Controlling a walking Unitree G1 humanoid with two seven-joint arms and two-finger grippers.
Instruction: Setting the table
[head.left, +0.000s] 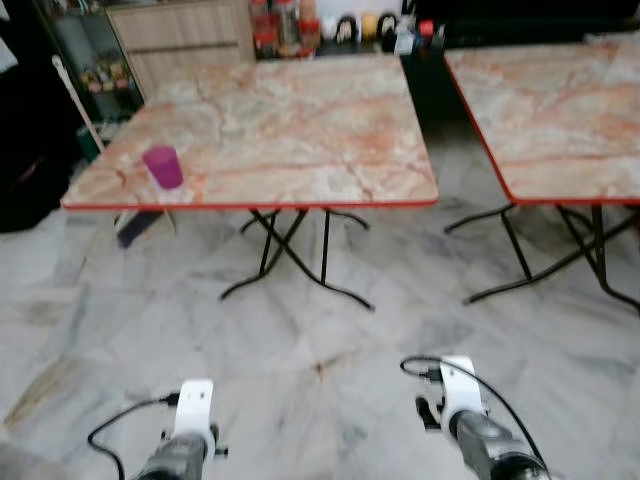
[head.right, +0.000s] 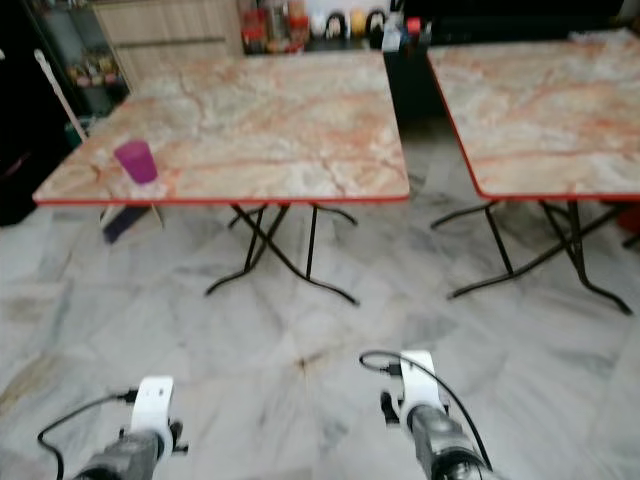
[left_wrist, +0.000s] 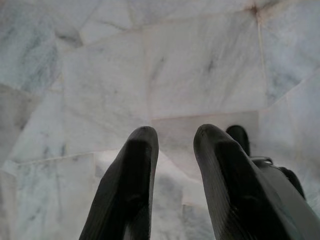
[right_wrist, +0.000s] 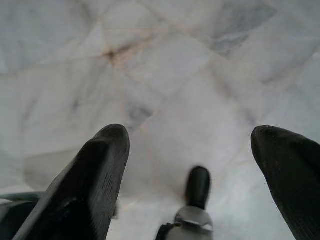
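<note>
I'm seeing even, soft daylight with no harsh glare. The head views are slightly blurred all over; the marble table (head.left: 300, 130) and purple cup (head.left: 163, 166) look smeared. Beyond the table the far corner falls dark. At both wrists, the black fingers (left_wrist: 135, 190) sit out of focus above the pale floor (right_wrist: 165, 60), faint shadows under them.

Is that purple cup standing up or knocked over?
Upright: the purple cup stands on its base near the table's front left corner, mouth upward.
</note>
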